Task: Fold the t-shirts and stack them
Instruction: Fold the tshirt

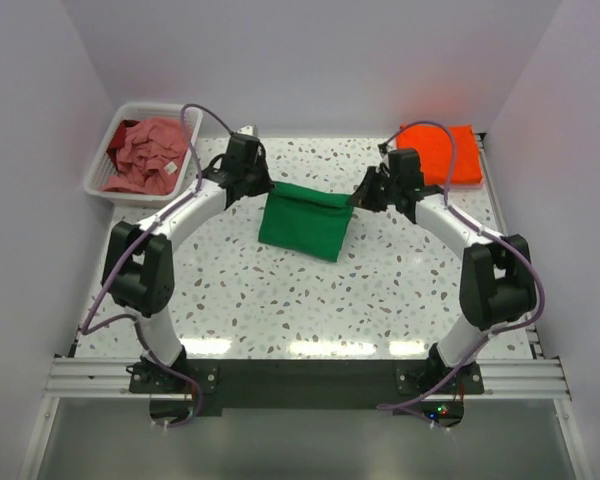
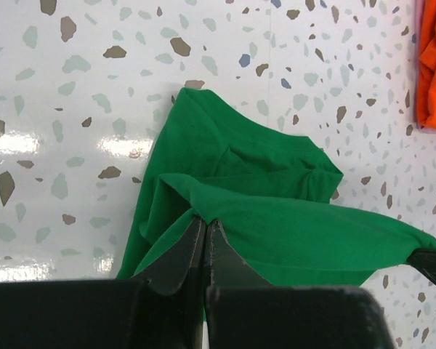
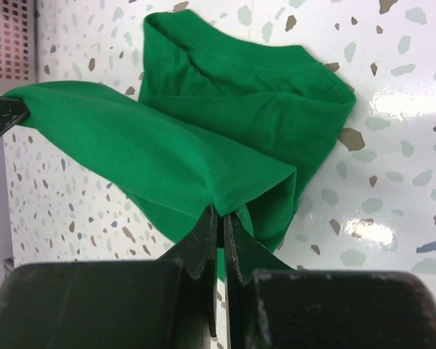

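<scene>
A green t-shirt [image 1: 305, 222] hangs folded between both arms at the middle of the table, its top edge stretched taut and its lower part resting on the table. My left gripper [image 1: 268, 186] is shut on the shirt's left top corner [image 2: 203, 218]. My right gripper [image 1: 353, 200] is shut on the right top corner [image 3: 219, 209]. An orange t-shirt [image 1: 445, 153] lies folded flat at the back right, also seen as the orange t-shirt [image 2: 434, 65] in the left wrist view. A pink t-shirt [image 1: 145, 155] lies crumpled in the basket.
A white slatted basket [image 1: 107, 150] stands at the back left corner against the wall; its wall [image 3: 9, 43] shows in the right wrist view. Walls close the table on the left, right and back. The speckled tabletop [image 1: 300, 300] stretches in front of the shirt.
</scene>
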`<action>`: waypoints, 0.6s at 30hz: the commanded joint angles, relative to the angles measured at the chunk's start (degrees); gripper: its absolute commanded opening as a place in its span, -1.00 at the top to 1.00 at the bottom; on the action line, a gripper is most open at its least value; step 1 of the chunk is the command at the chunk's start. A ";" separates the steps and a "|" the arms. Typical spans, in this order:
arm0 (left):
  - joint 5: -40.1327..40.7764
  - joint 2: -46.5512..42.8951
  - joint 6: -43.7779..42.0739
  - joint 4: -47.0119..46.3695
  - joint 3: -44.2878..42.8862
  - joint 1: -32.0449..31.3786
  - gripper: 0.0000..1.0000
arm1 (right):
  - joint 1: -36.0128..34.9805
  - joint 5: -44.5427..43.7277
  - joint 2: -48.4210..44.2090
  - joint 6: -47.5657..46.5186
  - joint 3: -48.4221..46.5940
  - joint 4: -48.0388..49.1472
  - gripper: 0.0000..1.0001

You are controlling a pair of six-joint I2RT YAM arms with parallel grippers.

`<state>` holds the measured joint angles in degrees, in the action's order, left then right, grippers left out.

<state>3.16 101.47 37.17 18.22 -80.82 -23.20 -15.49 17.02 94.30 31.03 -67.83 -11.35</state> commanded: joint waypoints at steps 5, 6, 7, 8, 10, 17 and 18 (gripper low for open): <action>-2.46 9.44 -3.59 -1.35 -11.11 1.23 1.00 | 2.56 4.60 9.92 0.00 -6.87 3.80 1.00; -2.46 10.32 -3.68 -0.91 -11.90 1.32 1.00 | 2.74 4.78 10.89 0.09 -7.40 3.80 1.00; -2.80 11.89 -3.68 -0.82 -13.04 1.49 1.00 | 2.83 4.96 11.69 0.17 -8.18 4.06 1.00; -2.89 12.60 -3.77 -0.90 -13.57 1.67 1.00 | 2.92 5.04 13.43 0.44 -8.63 4.15 1.00; -4.11 14.62 -4.03 -0.81 -15.24 1.93 1.00 | 3.35 5.48 15.03 0.70 -9.85 4.23 1.00; -5.88 20.69 -3.42 1.12 -20.16 3.34 1.00 | 4.32 6.36 21.27 1.06 -14.60 3.10 0.72; -6.67 21.74 -3.42 1.38 -21.56 3.42 0.84 | 4.41 6.54 22.32 1.14 -15.74 2.57 0.61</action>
<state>-1.54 121.78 34.85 19.40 -98.15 -20.93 -11.68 21.61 115.18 32.21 -79.29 -9.80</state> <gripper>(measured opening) 0.065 0.150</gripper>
